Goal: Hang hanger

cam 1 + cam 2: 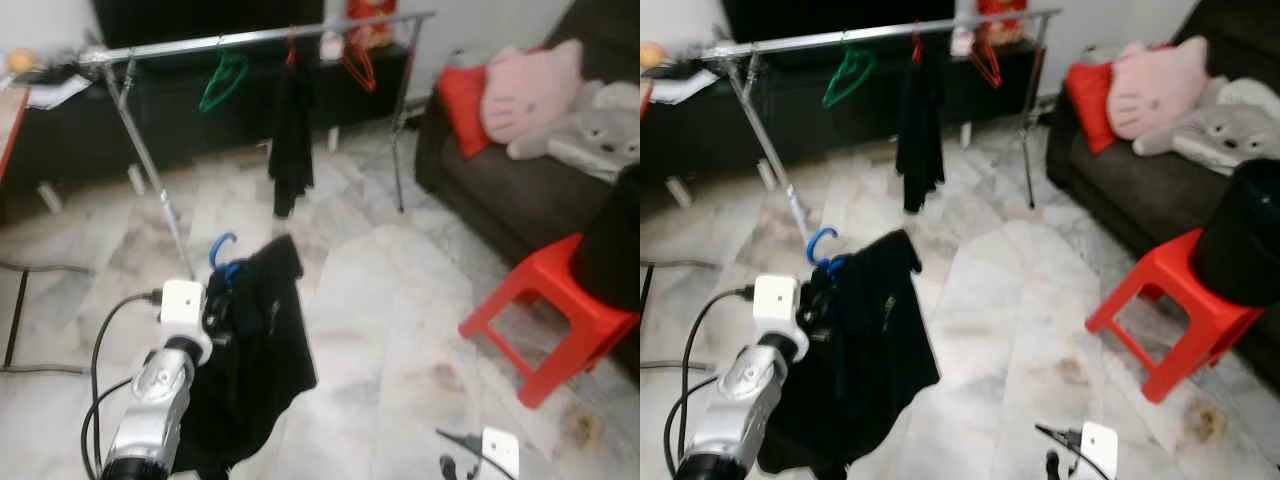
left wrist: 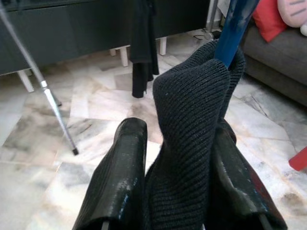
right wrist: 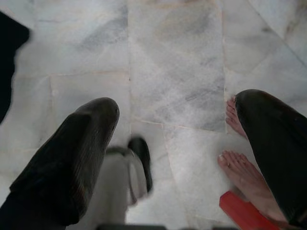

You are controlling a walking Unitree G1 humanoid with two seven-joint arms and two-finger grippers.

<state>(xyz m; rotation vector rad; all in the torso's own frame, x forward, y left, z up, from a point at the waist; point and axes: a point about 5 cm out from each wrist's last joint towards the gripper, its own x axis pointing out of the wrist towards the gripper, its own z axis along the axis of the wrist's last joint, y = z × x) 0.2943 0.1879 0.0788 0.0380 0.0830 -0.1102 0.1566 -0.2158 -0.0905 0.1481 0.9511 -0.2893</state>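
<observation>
The left claw point(image 2: 177, 191) is clamped on a black knit garment point(image 1: 255, 350) draped over a blue hanger point(image 1: 221, 252), held well short of the clothes rail point(image 1: 250, 38). To hang it cleanly, I'd lift the hook above the rail, between the green hanger point(image 1: 222, 82) and the hung black garment point(image 1: 291, 130). The right claw point(image 3: 177, 158) hangs wide open over the marble floor point(image 1: 400, 300); a red stool point(image 1: 550, 310) stands right of the rail.

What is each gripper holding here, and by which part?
Left gripper clamps the black garment just below the blue hanger hook. Right gripper holds nothing.
</observation>
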